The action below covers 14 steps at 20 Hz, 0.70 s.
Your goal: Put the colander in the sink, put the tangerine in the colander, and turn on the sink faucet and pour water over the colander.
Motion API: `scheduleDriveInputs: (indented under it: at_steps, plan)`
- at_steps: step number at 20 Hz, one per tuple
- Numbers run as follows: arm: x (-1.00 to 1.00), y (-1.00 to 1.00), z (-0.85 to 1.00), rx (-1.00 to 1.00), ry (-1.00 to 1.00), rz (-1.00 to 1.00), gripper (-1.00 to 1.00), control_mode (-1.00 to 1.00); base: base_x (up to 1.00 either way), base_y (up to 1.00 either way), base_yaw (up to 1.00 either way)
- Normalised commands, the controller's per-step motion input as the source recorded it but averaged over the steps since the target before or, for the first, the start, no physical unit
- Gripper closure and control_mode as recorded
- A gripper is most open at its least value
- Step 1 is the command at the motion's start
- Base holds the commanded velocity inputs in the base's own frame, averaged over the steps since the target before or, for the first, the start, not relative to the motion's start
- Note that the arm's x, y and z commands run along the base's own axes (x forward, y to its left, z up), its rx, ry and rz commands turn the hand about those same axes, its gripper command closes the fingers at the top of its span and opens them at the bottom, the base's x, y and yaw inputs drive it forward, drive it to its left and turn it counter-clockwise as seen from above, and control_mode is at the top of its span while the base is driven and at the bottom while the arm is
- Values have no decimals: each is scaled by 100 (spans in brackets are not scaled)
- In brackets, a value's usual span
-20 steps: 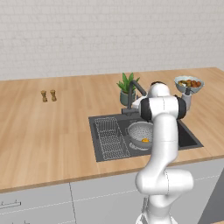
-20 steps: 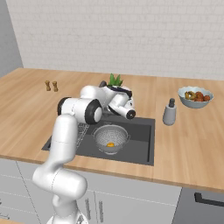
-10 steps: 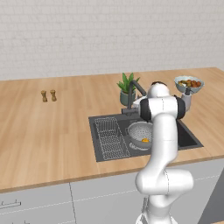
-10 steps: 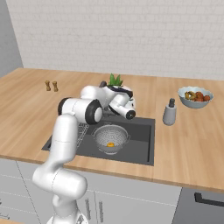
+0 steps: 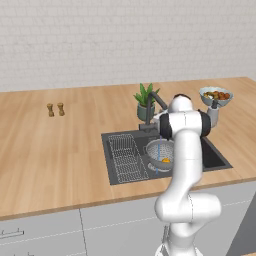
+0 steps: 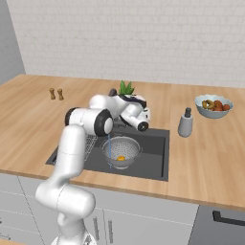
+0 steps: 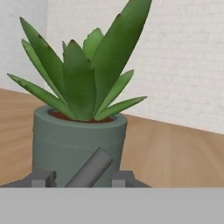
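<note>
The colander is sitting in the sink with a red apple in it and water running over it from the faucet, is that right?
Not quite. The fruit in the colander is a small orange tangerine, not a red apple, as the right base view shows. The rest stands: the colander sits in the sink, with a thin stream of water falling onto it from the faucet.

The sink and desk are viewed from behind-left and behind-right, looking forward and down. The potted plant is seen close-up, level, from the hand camera.
</note>
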Motion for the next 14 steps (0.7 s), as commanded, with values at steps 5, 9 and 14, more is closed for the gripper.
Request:
scheduleDriveInputs:
  at_steps: [5, 9, 14]
  plan:
    - [0, -57, -21, 0, 0, -3, 100, -100, 0, 0, 0]
    - [-9, -41, -10, 0, 0, -1, 100, -100, 0, 0, 0]
    - [-24, -23, 0, 0, 0, -2, 100, -100, 0, 0, 0]
